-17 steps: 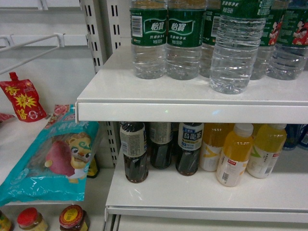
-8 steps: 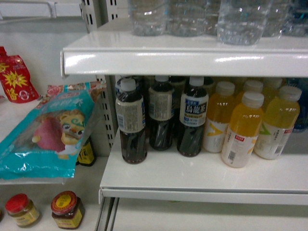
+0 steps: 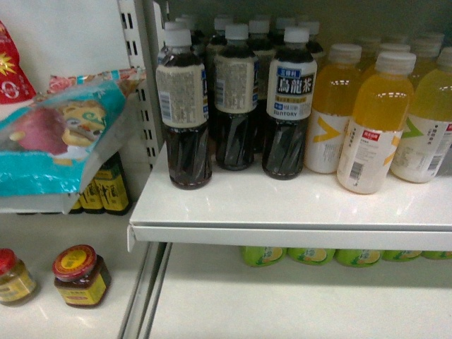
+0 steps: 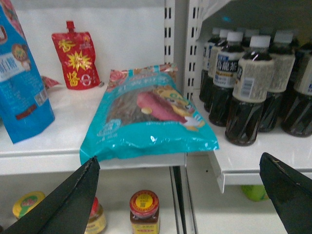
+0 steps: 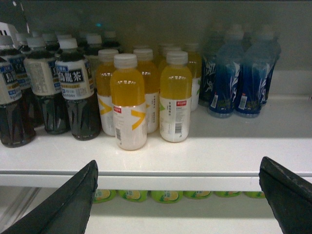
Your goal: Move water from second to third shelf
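The water is out of view in every frame. In the left wrist view my left gripper (image 4: 179, 161) is open, its dark fingers spread wide with nothing between them, in front of a teal snack bag (image 4: 146, 117) and the shelf upright. In the right wrist view my right gripper (image 5: 178, 165) is open too, level with the front edge of a white shelf (image 5: 195, 179). That shelf bears dark tea bottles (image 5: 78, 92), yellow juice bottles (image 5: 128, 105) and blue-labelled bottles (image 5: 243, 78). Neither gripper shows in the head view.
The head view shows the tea bottles (image 3: 189, 120) and juice bottles (image 3: 378, 127) on the white shelf (image 3: 282, 235), with the bottoms of green containers below it. To the left are the teal bag (image 3: 49, 141), jars (image 3: 79, 275) and a red pouch (image 4: 77, 54).
The head view has dropped: the shelf with the water bottles has passed out of the top of the view. The tea and juice shelf now fills it, and a lower shelf shows.
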Motion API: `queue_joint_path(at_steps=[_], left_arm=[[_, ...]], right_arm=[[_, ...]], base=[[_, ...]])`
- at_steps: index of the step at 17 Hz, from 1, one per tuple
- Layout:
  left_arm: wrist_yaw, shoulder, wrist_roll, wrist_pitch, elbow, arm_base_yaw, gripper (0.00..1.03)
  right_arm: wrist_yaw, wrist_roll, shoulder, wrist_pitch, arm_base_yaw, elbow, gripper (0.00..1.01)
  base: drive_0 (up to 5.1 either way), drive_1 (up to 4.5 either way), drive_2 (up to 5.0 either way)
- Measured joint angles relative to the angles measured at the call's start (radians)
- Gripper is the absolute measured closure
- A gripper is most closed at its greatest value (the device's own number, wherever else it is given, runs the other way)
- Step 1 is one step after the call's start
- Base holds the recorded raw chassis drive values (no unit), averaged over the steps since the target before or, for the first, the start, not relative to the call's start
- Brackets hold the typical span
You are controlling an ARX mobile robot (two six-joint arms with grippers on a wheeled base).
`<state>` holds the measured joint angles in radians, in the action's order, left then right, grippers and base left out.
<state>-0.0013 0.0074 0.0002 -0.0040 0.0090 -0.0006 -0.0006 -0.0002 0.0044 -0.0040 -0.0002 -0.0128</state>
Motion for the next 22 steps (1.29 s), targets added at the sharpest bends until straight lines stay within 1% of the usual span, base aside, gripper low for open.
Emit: queue_joint_path(at_steps=[22], left_arm=[[0.001, 0.0, 0.0, -0.001, 0.0, 0.0, 0.05]], right_arm=[[0.0, 0.0, 0.0, -0.001, 0.0, 0.0, 0.03]], base=[[0.0, 0.0, 0.0]])
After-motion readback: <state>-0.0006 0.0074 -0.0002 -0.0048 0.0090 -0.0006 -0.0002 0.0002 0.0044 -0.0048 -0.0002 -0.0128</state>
